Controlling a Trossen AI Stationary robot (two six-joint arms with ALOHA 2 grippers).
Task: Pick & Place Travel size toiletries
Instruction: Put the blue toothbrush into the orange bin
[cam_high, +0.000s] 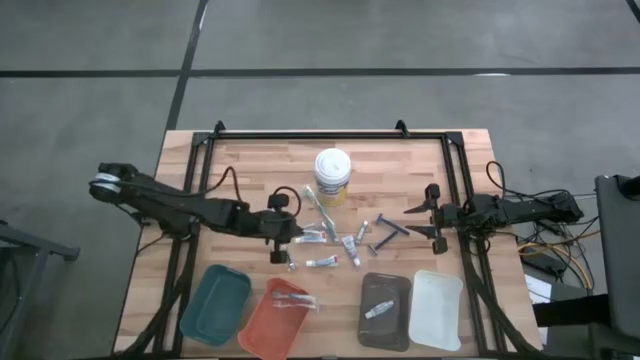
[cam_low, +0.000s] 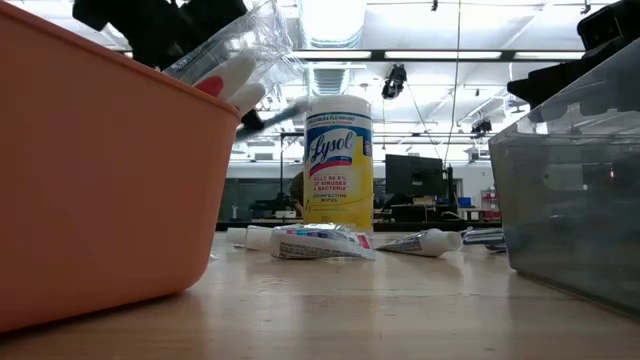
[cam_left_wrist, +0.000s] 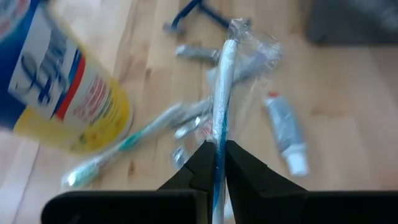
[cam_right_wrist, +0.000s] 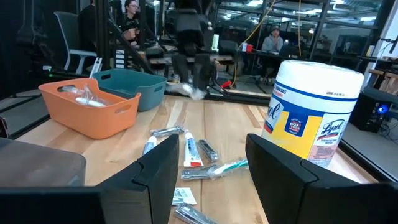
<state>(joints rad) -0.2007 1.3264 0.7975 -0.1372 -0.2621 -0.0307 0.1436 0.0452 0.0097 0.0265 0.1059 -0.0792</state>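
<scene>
My left gripper (cam_high: 285, 238) is left of the scattered toiletries, shut on a clear-wrapped toothbrush (cam_left_wrist: 222, 81). On the wood lie more pieces: small tubes (cam_high: 322, 262) (cam_left_wrist: 287, 134), a teal-bristled toothbrush (cam_left_wrist: 118, 152) and two dark blue razors (cam_high: 390, 230). My right gripper (cam_high: 428, 218) waits open at the table's right, its fingers (cam_right_wrist: 155, 168) facing the pile, touching nothing. Wrapped toothbrushes (cam_high: 290, 298) lie in the orange tray, poking over its rim (cam_low: 235, 75). A tube (cam_high: 378, 310) lies in the grey tray. My left gripper pinches the wrapped toothbrush by its handle (cam_left_wrist: 217, 140) between both fingers, wrapper and all. The brush runs along the fingers and sticks out past the tips toward the pile. Whether its far end (cam_left_wrist: 235, 28) touches the table, I cannot tell.
The white-lidded Lysol tub (cam_high: 332, 175) stands just beyond the pile. Four trays line the near edge: teal (cam_high: 215, 305), orange (cam_high: 262, 335), grey (cam_high: 385, 285), white (cam_high: 435, 310). People sit at desks in the room beyond (cam_right_wrist: 273, 37).
</scene>
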